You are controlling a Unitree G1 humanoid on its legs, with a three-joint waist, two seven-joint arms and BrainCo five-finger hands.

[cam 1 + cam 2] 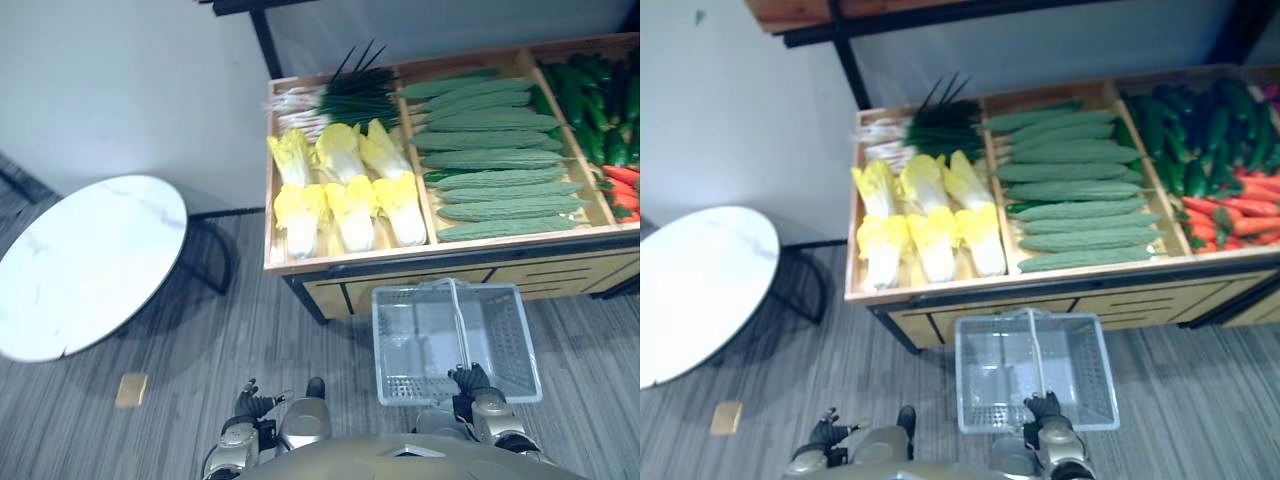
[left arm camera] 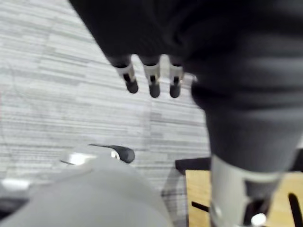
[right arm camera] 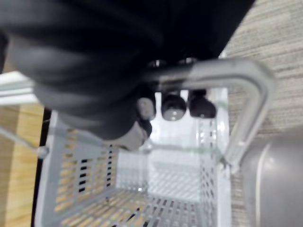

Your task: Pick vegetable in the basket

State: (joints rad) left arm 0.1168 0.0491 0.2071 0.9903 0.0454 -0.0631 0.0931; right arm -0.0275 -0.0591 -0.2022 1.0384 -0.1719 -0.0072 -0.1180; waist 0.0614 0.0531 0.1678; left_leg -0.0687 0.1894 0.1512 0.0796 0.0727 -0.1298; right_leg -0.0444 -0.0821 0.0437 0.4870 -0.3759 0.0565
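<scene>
- The round white table (image 1: pixel 90 260) stands well apart to the left of the stand and bears nothing that matters to the job.
- The left hand (image 2: pixel 152 78) hangs low over the striped floor with its fingers straight and slack, grasping nothing. It is well short of the produce, so the picking itself has not begun.
- In the wooden stand (image 1: pixel 330 262), the leftmost compartment holds the pale yellow cabbages (image 1: pixel 340 190) in two rows, with spring onions (image 1: pixel 350 98) behind them. None looks disturbed.
- The basket (image 1: pixel 392 345) hangs in front of the stand, just below its front edge. Its mesh bottom shows bare, so no vegetable is in it yet.
- The right hand (image 1: pixel 468 381) has its fingers curled round the basket's handle (image 3: pixel 222 71) and carries it. This part of the job, bringing the basket up to the stand, looks done.
- The middle compartment holds the bumpy green gourds (image 1: pixel 495 160), stacked crosswise, and they lie nearest above the basket.
- The rightmost compartment holds dark cucumbers (image 1: pixel 590 100) and red-orange vegetables (image 1: pixel 622 185).
- What is left, by this judgement, is nearly all of it: reach with the free hand, grasp a vegetable, and lower it into the basket.
</scene>
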